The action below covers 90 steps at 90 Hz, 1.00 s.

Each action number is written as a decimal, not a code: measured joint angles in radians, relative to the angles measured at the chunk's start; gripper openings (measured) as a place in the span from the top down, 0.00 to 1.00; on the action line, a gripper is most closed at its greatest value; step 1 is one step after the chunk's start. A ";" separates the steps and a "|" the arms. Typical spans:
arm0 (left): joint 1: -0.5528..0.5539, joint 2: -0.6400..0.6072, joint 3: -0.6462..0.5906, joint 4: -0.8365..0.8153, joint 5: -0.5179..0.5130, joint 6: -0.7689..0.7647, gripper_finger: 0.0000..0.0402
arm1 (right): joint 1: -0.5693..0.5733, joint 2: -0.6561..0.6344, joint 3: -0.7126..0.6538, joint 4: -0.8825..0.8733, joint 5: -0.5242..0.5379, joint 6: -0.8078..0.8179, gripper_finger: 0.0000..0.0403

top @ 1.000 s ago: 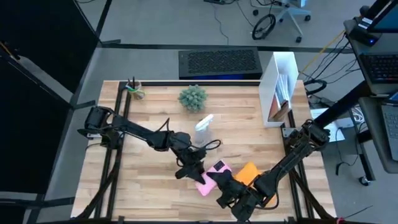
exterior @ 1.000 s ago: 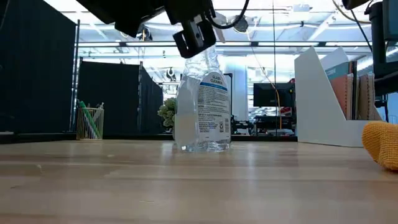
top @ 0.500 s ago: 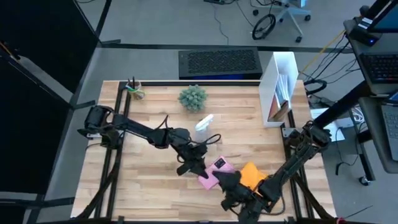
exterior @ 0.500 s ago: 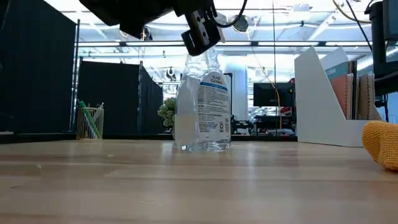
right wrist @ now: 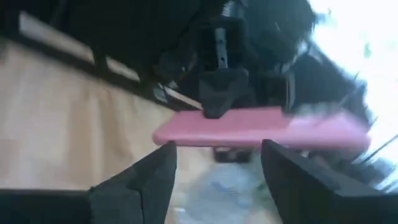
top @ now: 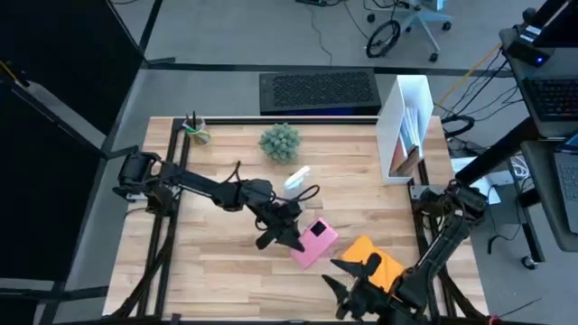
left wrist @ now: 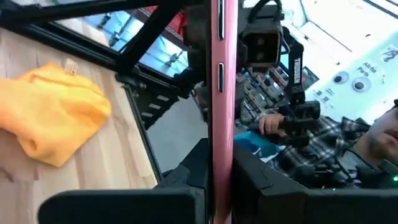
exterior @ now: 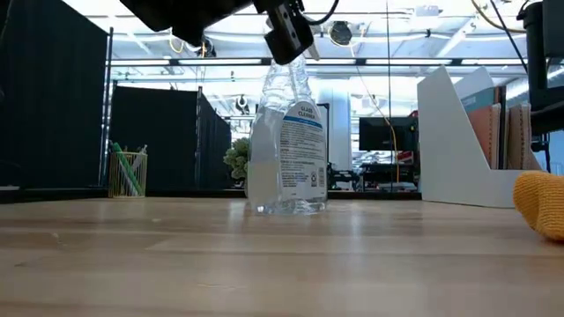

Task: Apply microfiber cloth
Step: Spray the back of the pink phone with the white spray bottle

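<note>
The orange-yellow microfiber cloth (top: pixel 372 257) lies crumpled on the wooden table near its front right; it also shows in the left wrist view (left wrist: pixel 56 118) and at the right edge of the low view (exterior: pixel 542 204). Just left of the cloth, my left gripper (top: pixel 287 233) is shut on a pink-cased phone (top: pixel 316 244). My right gripper (top: pixel 350 282) stands open near the table's front edge, pointing at the phone (right wrist: pixel 261 127) with nothing between its fingers. My left gripper pinches the phone between its two fingers, one on each flat face, at the phone's left end (left wrist: pixel 219 146). The fingers come roughly level from the table's left. One finger (right wrist: pixel 217 93) lies on the upper face. The phone is held clear of the table, its pink back up.
A clear spray bottle (top: pixel 296 181) stands just behind the left gripper. A small plant (top: pixel 280 142), a pen cup (top: pixel 194 129) and a white file holder (top: pixel 408 126) stand along the far edge. A person (left wrist: pixel 323 143) sits beyond the table.
My right gripper has drawn back from the phone toward the table's near edge, uncovering the cloth. My left gripper has risen and gone a little toward the right and far edge, carrying the phone with it.
</note>
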 joint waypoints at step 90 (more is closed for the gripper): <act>-0.256 0.000 0.000 -0.093 -0.604 0.535 0.96 | -0.087 -0.086 0.000 -0.052 -0.110 0.478 0.48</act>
